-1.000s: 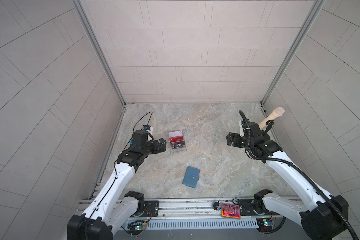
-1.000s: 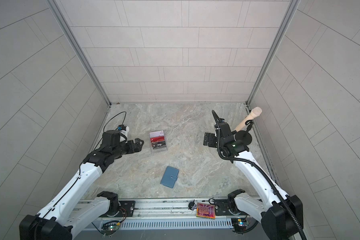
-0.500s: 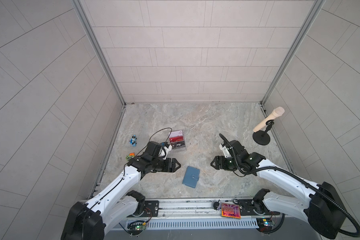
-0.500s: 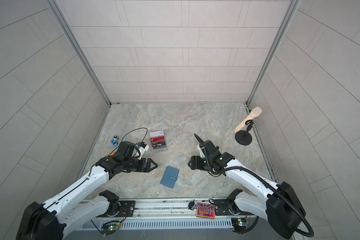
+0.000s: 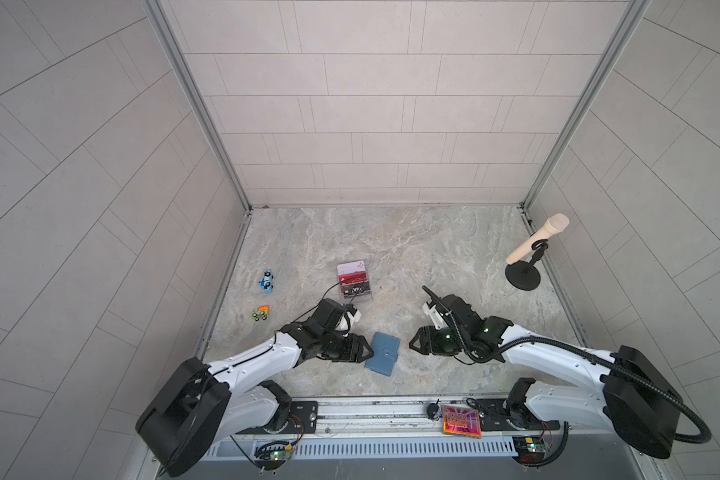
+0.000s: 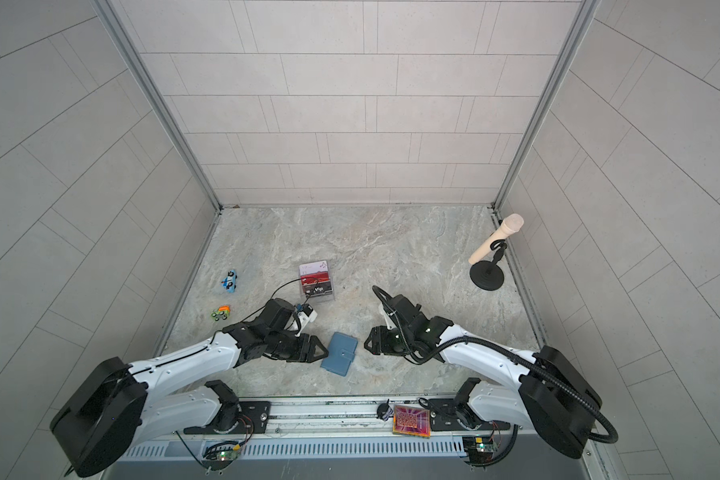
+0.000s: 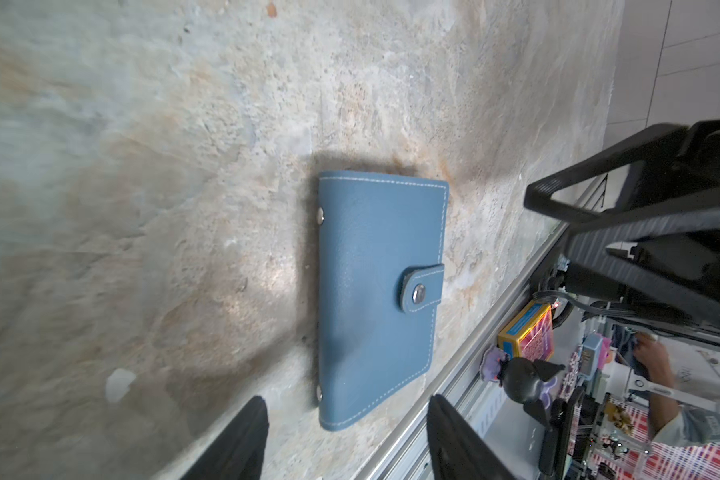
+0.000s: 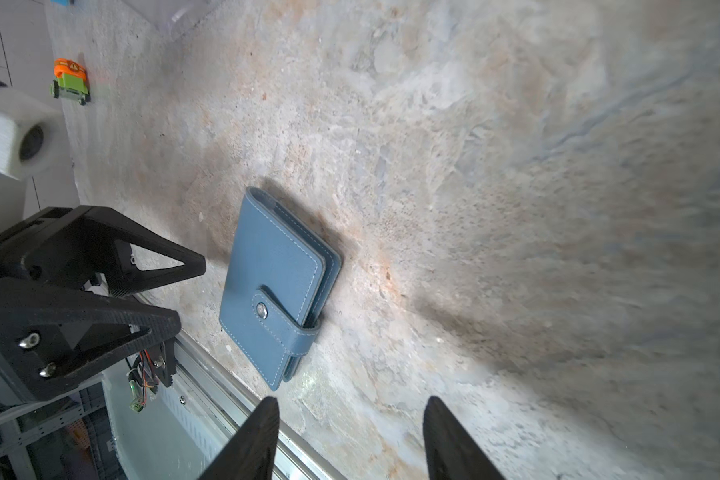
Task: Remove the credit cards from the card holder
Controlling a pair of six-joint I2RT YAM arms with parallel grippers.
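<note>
The slate-blue card holder (image 5: 382,354) (image 6: 339,353) lies flat and closed near the table's front edge, its snap tab (image 7: 420,291) fastened; its inside is hidden. My left gripper (image 5: 367,352) (image 7: 346,401) hovers low just left of it, open, with nothing between its fingers. My right gripper (image 5: 412,345) (image 8: 351,400) faces it from the right, a short gap away, also open and empty. The holder (image 8: 275,286) shows in both wrist views. Three credit cards (image 5: 353,279) (image 6: 316,280), pale, red and dark, stand in a clear tiered stand behind the left arm.
A toy microphone on a black base (image 5: 523,277) stands at the far right. Two toy cars, blue (image 5: 267,281) and orange-green (image 5: 261,313), sit at the left. An orange-pink tile (image 5: 461,420) lies on the front rail. The left wrist cable arcs over the clear stand.
Both arms came down and inward from further back, ending on either side of the card holder. Both pairs of jaws have narrowed but stay apart. The toy cars became visible.
</note>
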